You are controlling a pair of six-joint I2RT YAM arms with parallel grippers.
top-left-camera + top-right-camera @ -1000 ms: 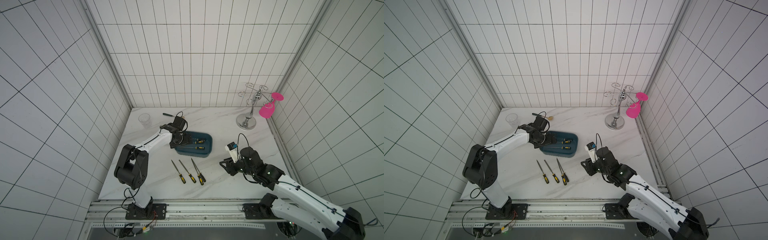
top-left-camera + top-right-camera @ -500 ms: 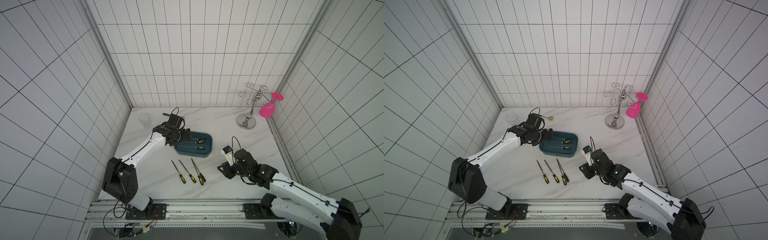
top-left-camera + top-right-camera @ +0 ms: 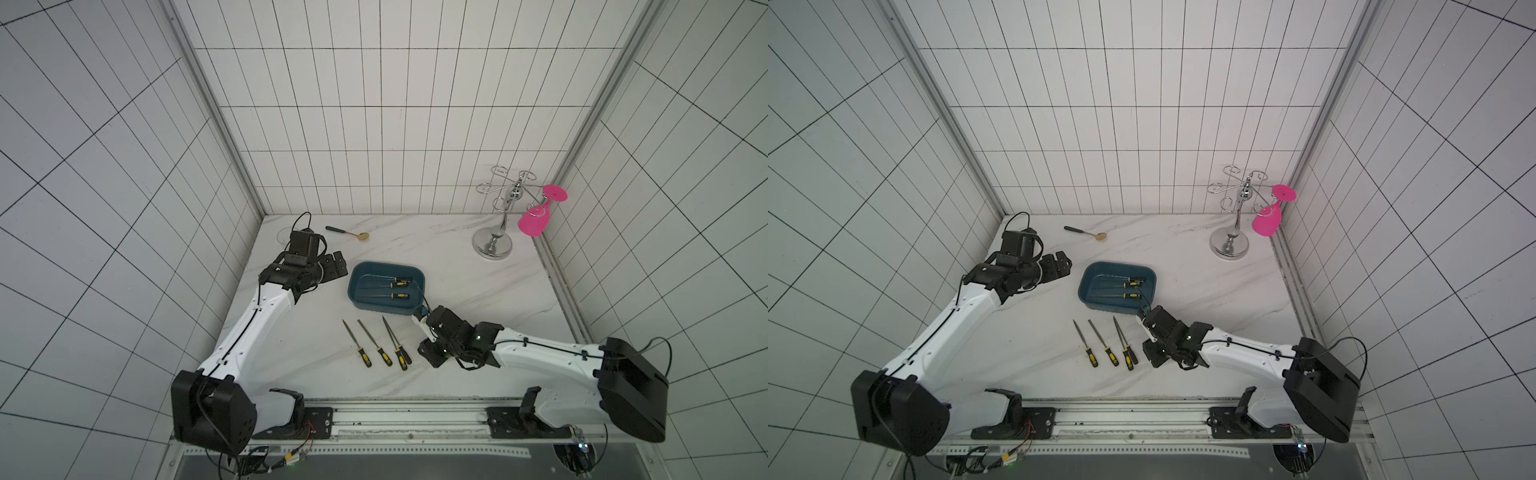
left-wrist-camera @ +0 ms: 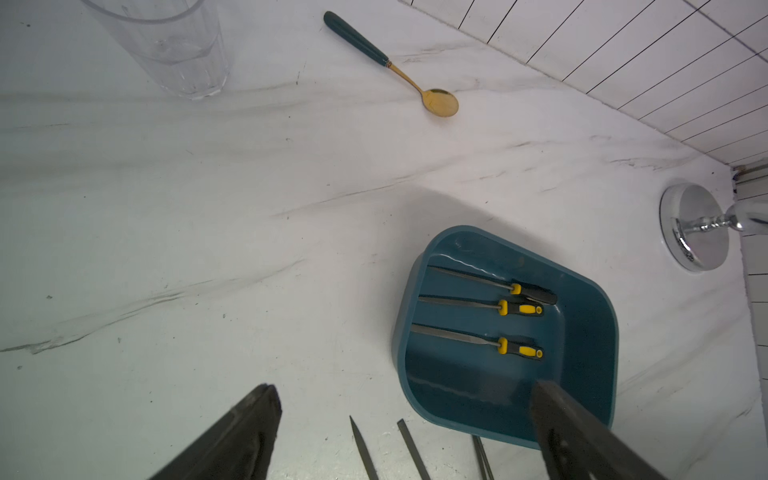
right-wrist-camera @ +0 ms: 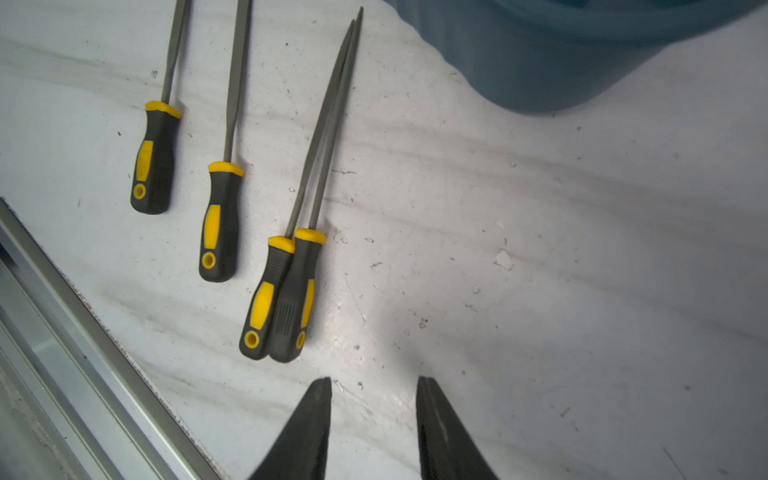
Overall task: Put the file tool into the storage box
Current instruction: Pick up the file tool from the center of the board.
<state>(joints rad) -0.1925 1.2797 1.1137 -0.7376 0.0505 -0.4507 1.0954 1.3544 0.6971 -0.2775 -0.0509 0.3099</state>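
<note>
A: In both top views, where's the next file?
B: The loose files (image 3: 384, 357) lie before the box (image 3: 374, 308), tips toward it, handles toward the rail (image 3: 415, 415). The right claw (image 3: 430, 353) is just beside them and the left claw (image 3: 334, 266) well apart.
A: Left wrist?
B: That claw gapes wide, empty. Three boxed files (image 4: 478, 338) lie inside.
A: Right wrist?
B: Narrow gap, nothing held. The nearest file (image 5: 297, 299) touches its neighbour. No legible writing

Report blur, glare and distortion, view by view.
In both top views: even light, everything sharp, wall tiles splayed outward by the wide lens. Left wrist view: clear cup cut off by the frame edge and slightly soft, bright glints on the chrome stand base. Right wrist view: files crisp, storage box close and out of focus.
</note>
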